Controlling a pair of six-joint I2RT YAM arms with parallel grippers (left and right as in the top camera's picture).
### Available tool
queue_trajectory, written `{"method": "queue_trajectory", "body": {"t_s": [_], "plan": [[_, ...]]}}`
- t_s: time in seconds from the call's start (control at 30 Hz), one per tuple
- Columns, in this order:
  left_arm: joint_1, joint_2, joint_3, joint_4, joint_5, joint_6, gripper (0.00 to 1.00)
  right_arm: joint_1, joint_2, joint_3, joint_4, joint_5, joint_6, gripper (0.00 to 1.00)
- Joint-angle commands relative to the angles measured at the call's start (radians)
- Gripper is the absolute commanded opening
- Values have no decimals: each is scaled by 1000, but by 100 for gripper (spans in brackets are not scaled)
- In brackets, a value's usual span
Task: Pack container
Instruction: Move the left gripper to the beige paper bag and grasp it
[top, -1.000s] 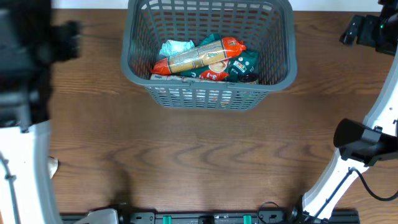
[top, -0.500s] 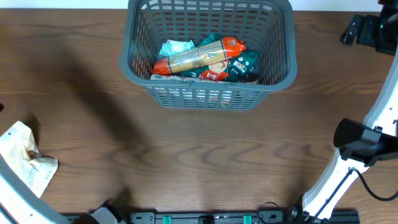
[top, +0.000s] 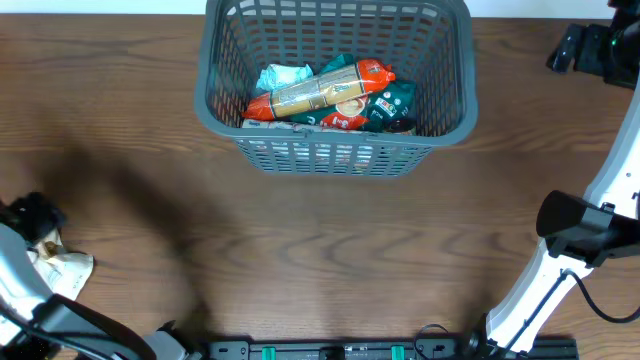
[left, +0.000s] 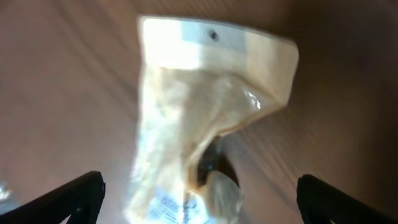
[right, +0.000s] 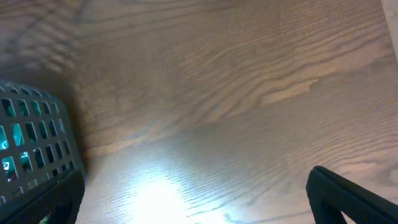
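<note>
My left tool (left: 200, 196) has come down over the pale bag (left: 205, 112) at the lower left of the desk (top: 320, 260). It is wide open and holds nothing. The container (top: 335, 155) sits at the top middle.

The wooden table (top: 330, 260) is brown with a wavy grain. A pale, crumpled pouch (top: 66, 270) with a white header strip and something dark inside lies at the left edge, near the front corner. By the far edge, inside the container (top: 215, 120), a long tan-and-orange packet (top: 325, 92) lies across a green packet (top: 390, 103) and a light blue one (top: 283, 76).
</note>
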Motion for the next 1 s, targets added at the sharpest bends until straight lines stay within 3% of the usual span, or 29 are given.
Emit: {"method": "queue_trajectory", "body": {"t_s": [0.0,0.2,0.97], "plan": [[3,32,-59,50,65,111,99,4,10,-1,-2,-1,-5,99],[13,98,-139,158,62,153,99,4,10,-1,-4,-1,-5,99],[86,214,-149,235,66,146,98,4,10,-1,-4,-1,0,99]]}}
